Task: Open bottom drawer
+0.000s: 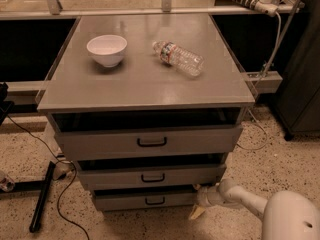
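The bottom drawer (125, 201) is the lowest and narrowest grey front of the cabinet, with a small black bar handle (155, 200). A dark gap shows above its front. My gripper (199, 203) is low near the floor, right at the drawer's right end, on the white arm (245, 200) that reaches in from the lower right. It is well to the right of the handle. Whether it touches the drawer front I cannot tell.
The mid-sized drawer (150, 176) and the widest drawer (150, 142) sit above. On the grey cabinet top (145, 84) stand a white bowl (106, 49) and a lying plastic bottle (178, 58). Cables and a black bar (41, 196) lie on the floor at left.
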`<state>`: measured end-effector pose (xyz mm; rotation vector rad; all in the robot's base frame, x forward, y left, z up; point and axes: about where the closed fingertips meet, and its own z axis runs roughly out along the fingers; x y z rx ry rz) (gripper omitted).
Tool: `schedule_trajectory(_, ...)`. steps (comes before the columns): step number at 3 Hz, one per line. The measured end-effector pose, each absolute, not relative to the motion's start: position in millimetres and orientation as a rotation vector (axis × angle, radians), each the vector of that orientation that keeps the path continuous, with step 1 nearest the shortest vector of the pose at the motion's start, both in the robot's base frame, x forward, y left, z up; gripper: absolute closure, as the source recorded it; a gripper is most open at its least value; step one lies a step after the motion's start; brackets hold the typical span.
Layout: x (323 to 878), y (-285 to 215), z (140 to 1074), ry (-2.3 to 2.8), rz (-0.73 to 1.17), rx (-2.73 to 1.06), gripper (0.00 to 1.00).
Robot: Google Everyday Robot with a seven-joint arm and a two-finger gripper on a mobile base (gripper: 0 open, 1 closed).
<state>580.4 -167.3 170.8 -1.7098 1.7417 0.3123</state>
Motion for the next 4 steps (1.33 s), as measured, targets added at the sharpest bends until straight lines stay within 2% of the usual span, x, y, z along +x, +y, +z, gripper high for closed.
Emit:
schedule_trajectory(1,584.9,-168.7,163.2,1.752,0.306,-1.701,0.0)
schedule_trajectory(2,585.1,-168.7,163.1,1.752,0.306,-1.701,0.18)
schedule_trajectory(4,585.1,-168.7,167.7,1.752,0.306,-1.701,0.64)
